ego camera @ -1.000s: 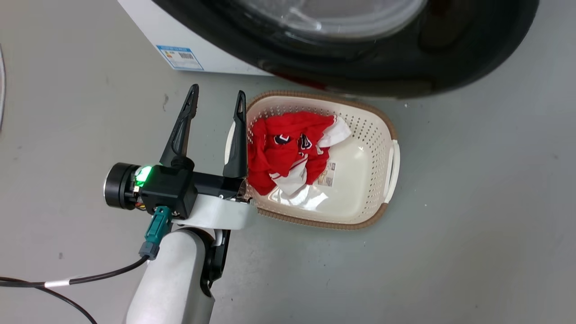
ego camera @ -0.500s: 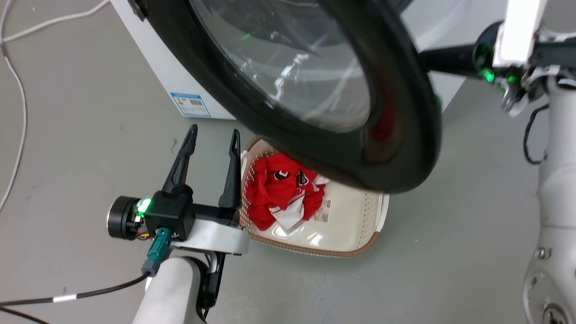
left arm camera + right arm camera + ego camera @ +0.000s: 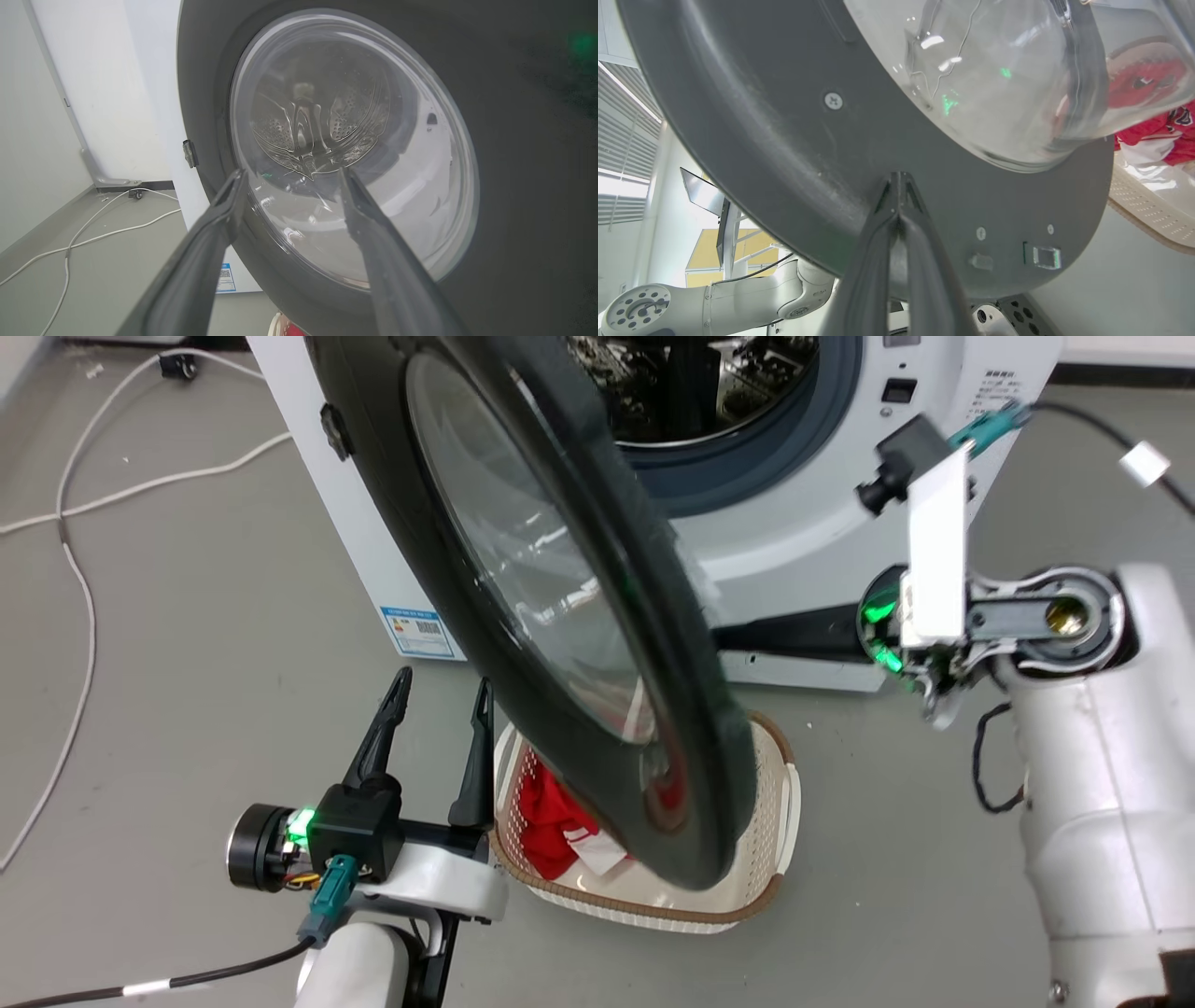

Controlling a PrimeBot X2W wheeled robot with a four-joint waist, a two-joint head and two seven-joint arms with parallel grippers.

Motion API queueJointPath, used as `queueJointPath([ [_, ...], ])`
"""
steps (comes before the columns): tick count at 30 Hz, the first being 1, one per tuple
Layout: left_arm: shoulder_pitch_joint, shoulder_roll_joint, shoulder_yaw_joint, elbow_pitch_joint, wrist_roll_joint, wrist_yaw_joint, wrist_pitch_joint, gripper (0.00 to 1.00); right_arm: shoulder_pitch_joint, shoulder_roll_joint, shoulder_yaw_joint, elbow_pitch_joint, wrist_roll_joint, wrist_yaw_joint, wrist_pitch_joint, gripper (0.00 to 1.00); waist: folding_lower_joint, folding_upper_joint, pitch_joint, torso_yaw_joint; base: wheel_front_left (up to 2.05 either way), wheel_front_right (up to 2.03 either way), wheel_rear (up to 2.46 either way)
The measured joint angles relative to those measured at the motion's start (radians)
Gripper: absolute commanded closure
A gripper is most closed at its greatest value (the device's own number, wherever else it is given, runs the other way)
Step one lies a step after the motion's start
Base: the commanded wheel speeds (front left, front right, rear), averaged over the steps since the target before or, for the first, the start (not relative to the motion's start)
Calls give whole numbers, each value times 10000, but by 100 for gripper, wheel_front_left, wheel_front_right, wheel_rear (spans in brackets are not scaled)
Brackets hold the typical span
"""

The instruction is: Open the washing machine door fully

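Head's tilted up, so now I see the washing machine (image 3: 803,513) standing open. The washing machine door (image 3: 541,607) is swung out, against the tips of my clenched right end effector (image 3: 899,179). My left end effector (image 3: 443,683) gapes idle, door just ahead. Not fully open yet, I'd say.

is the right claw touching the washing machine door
Cannot tell. Right wrist view: the shut right claw points at the washing machine door, but looking along the fingers hides any gap.
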Motion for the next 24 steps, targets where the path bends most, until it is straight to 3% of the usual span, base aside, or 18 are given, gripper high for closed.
queueJointPath([
  [13, 375, 0, 38, 67, -23, -33, 0, 0, 955, 10, 1762, -182, 1599, 0, -1365, 100, -1, 0, -503, 49, 0, 0, 0],
  [19, 561, 0, 81, 109, -54, -19, 0, 0, 1504, 27, 1457, -221, 2284, 0, -2800, 100, -1, 0, -630, -73, 0, 0, 0],
  [24, 601, -2, 153, 128, -100, 8, 0, 0, 2188, 27, 637, -215, 2706, 0, -4452, 100, 0, 0, -738, -251, 0, 0, 0],
])
